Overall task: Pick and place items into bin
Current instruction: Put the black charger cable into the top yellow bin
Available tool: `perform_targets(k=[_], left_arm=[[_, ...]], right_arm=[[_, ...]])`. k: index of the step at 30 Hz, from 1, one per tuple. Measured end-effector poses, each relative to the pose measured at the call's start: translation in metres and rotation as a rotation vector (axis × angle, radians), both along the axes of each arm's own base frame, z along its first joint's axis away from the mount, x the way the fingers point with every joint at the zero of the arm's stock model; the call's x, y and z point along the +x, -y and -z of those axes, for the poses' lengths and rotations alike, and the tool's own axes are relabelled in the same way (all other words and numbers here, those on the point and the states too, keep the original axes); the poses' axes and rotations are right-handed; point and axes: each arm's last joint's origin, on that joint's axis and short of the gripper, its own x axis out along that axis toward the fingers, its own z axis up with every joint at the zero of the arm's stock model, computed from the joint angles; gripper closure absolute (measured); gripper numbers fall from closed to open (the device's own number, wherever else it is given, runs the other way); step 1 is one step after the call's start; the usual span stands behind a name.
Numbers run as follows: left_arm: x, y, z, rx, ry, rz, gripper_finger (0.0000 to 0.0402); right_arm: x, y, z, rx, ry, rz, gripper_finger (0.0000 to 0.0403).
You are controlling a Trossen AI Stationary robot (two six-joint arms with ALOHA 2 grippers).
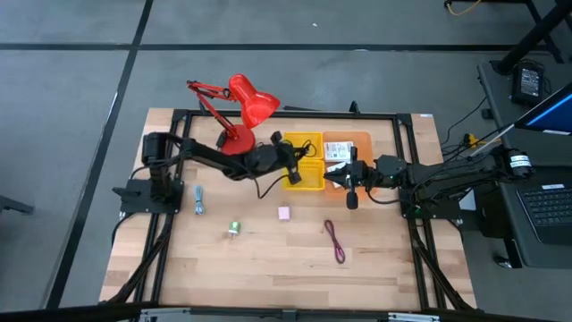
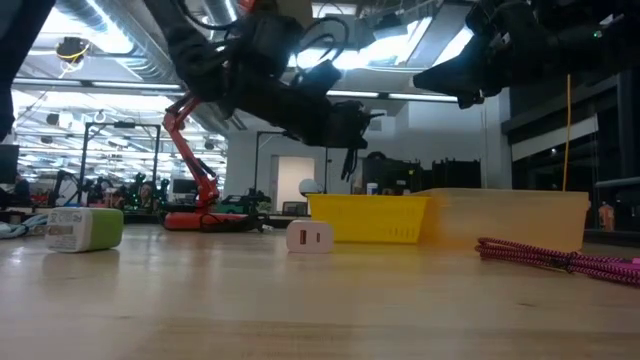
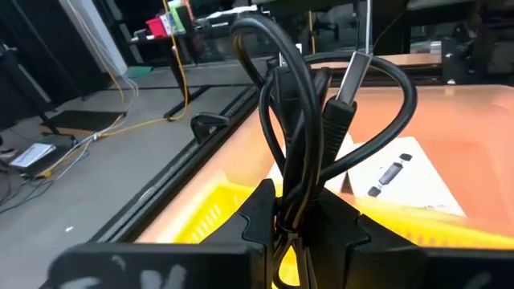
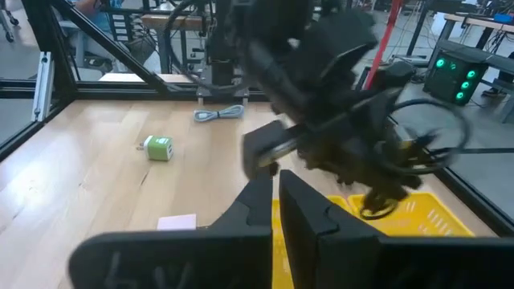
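My left gripper (image 1: 295, 167) hovers over the yellow bin (image 1: 308, 182) and is shut on a looped black cord (image 3: 309, 104) with a plug end (image 3: 347, 84). My right gripper (image 4: 278, 201) is shut and empty, above the left side of the orange bin (image 1: 362, 140). A white printed packet (image 1: 335, 150) lies flat in the orange bin. On the bare wood lie a pink block (image 1: 284, 213), a green piece (image 1: 234, 229) and a maroon cord (image 1: 335, 240). My left gripper pinches the black cord between its two fingers, several strands bunched together (image 3: 295, 210). The loops and the plug end stick out past the fingertips. The cord is lifted clear above the yellow bin (image 3: 201, 221), and a part of it hangs below the gripper (image 2: 350, 155).
A red desk lamp (image 1: 243, 107) stands at the far left of the bins, its base beside my left arm. A grey cable (image 1: 198, 201) lies near the left arm's base. Black frame rails (image 1: 286, 114) border the table. Open wood lies toward the near edge.
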Motion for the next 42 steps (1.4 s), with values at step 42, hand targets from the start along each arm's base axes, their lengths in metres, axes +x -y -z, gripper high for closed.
perform_targets(k=[42], left_arm=[[0.01, -0.053, -0.001, -0.038, -0.411, 0.0, 0.0359]], right_arm=[[0.0, 0.001, -0.002, -0.008, 0.019, 0.043, 0.0393]])
